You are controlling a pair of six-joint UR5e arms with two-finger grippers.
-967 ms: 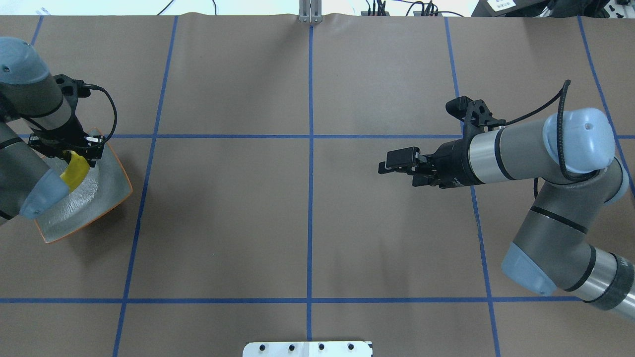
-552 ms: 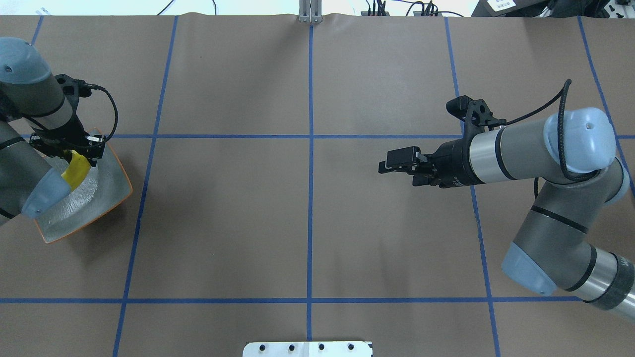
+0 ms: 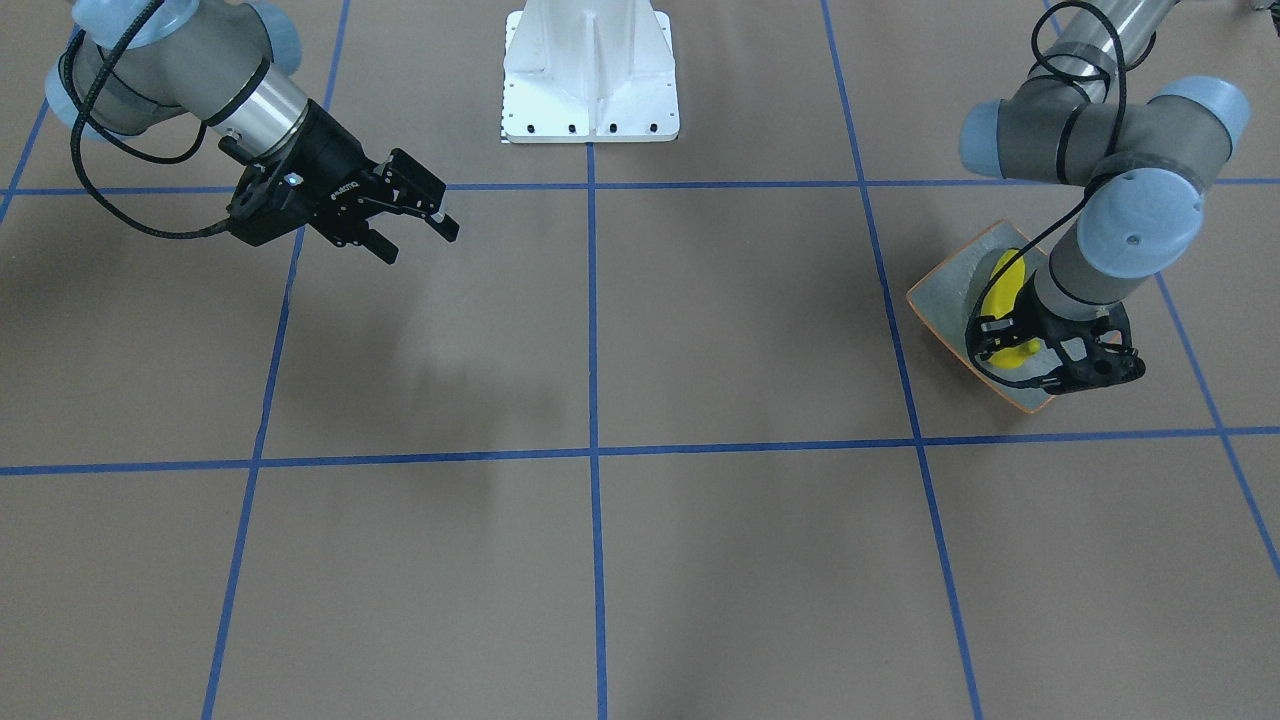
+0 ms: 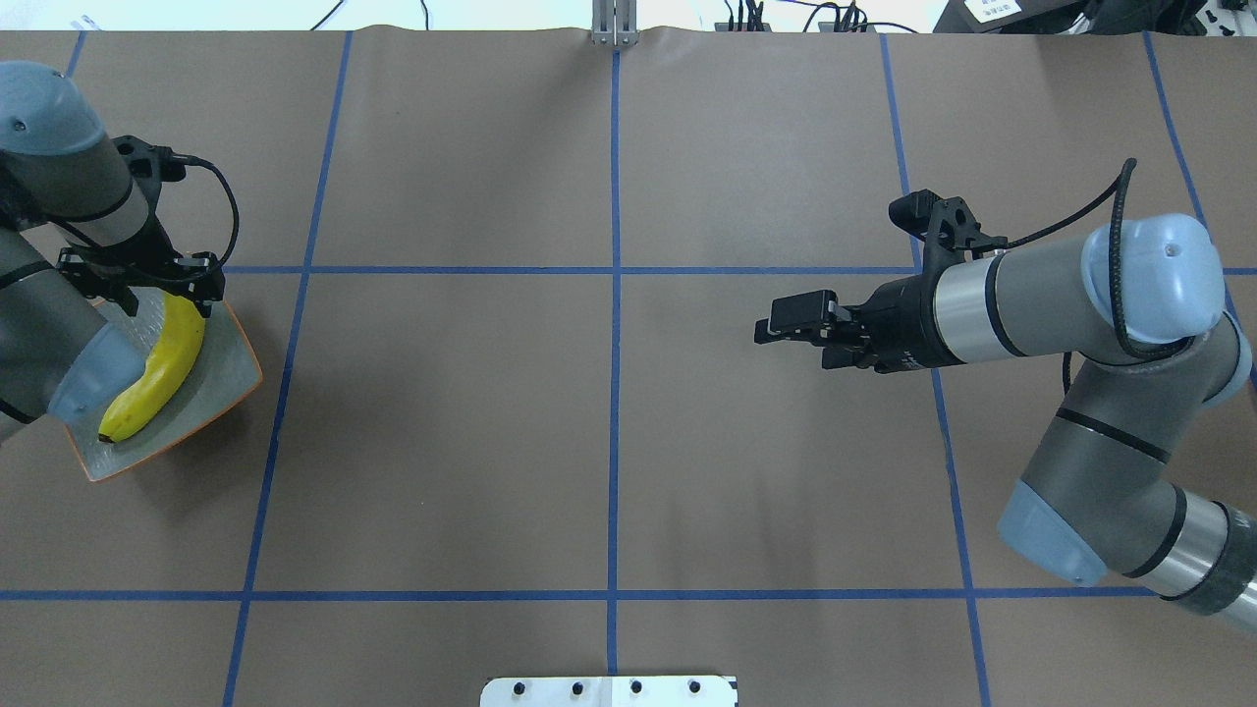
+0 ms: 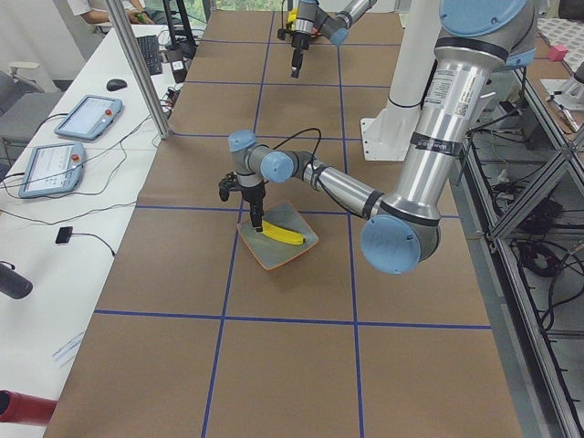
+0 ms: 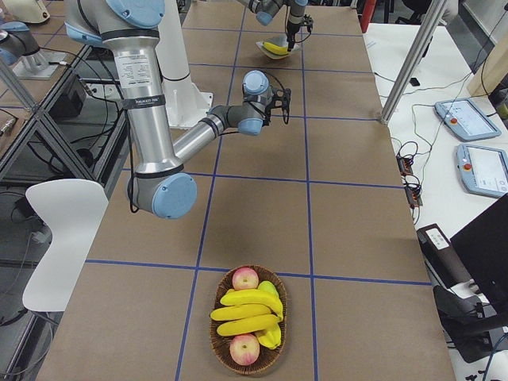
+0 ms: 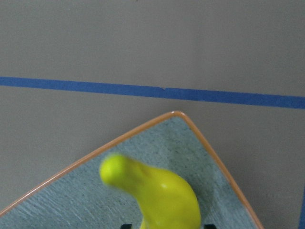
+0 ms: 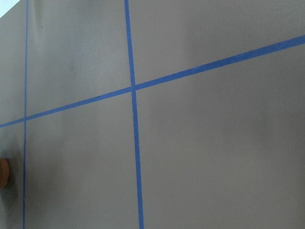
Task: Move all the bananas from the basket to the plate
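One yellow banana [image 4: 157, 373] lies flat along the grey-green, orange-rimmed plate [image 4: 224, 361] at the table's far left. My left gripper [image 4: 157, 293] hangs open over the banana's far end, its fingers on either side of it. The left wrist view shows that banana [image 7: 162, 195] on the plate [image 7: 71, 195]. My right gripper [image 4: 771, 329] hovers open and holds nothing, right of the table's middle. The basket [image 6: 218, 349] shows only in the exterior right view, at the table's near end, with more bananas [image 6: 248, 313] inside.
Red apples [image 6: 244, 278] and a green fruit share the basket. The white robot base [image 3: 590, 75] stands at the table's edge. Blue tape lines cross the brown table cover. Tablets [image 5: 87, 114] and cables lie on a side bench.
The banana went from tilted in the left gripper to lying full length on the plate. The left gripper has opened and shifted slightly away. The right arm barely moved.
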